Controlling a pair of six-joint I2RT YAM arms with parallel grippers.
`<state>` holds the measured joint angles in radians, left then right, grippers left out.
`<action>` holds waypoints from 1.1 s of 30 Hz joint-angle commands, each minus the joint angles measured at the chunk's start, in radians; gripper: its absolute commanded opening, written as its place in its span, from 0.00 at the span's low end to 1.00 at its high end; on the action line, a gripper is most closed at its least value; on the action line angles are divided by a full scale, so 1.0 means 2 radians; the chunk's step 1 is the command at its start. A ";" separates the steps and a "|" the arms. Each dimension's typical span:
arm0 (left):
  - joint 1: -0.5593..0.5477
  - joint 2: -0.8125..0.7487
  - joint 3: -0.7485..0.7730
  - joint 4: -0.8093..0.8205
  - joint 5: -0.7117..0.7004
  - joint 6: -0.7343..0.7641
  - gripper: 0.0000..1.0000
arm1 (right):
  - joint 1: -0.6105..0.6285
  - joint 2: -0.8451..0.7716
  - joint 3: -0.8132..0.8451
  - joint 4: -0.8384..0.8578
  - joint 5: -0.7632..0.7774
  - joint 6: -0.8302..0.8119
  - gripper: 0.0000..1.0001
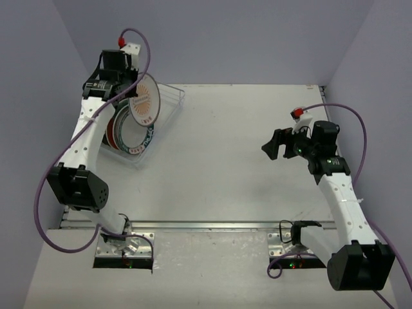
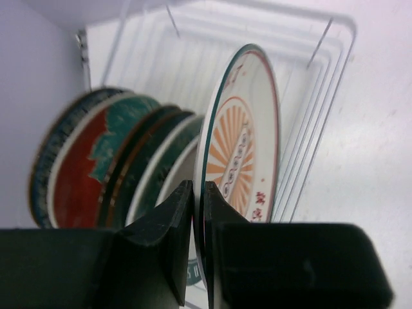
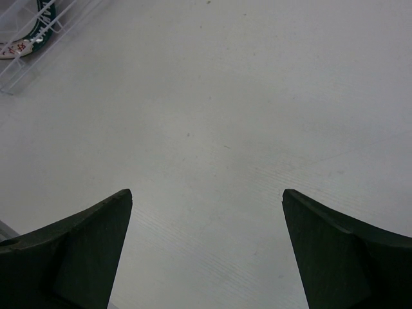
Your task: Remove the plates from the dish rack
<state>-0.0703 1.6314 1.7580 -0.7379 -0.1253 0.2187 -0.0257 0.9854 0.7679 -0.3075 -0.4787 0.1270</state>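
A pale grey surface (image 3: 212, 96), faintly scuffed, lies beneath the right gripper (image 3: 206, 193). Lavender walls (image 1: 219, 38) stand beyond it, and a metal rail (image 1: 219, 225) runs in front of it.

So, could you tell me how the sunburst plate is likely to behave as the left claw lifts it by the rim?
It looks rigid and glazed, so the sunburst plate will probably keep shape but may slip. The left claw pinches only its thin rim, so it could pivot. Likely breakable if dropped.
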 commanded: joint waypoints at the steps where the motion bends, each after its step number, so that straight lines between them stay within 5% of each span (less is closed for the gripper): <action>1: 0.003 -0.068 0.079 0.036 0.053 -0.020 0.00 | 0.000 0.012 0.040 0.041 -0.015 0.025 0.99; 6: 0.003 -0.111 0.065 0.042 0.216 -0.042 0.00 | 0.000 0.041 0.076 0.057 -0.052 0.085 0.99; 13: -0.013 -0.141 -0.046 0.063 0.420 -0.087 0.00 | 0.003 0.095 0.095 0.130 -0.157 0.228 0.98; 18: -0.023 -0.151 -0.105 0.064 0.453 -0.078 0.00 | 0.039 0.112 0.115 0.177 -0.196 0.261 0.95; 25: -0.032 -0.153 -0.130 0.041 0.486 -0.052 0.00 | 0.131 0.130 0.125 0.153 -0.160 0.195 0.91; 33: -0.063 -0.142 -0.156 0.016 0.504 -0.027 0.00 | 0.169 0.210 0.184 0.115 -0.150 0.185 0.76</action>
<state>-0.1611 1.3613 1.4543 -0.7258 0.8090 0.1345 0.2896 1.3468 1.0555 -0.0685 -0.7872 0.5217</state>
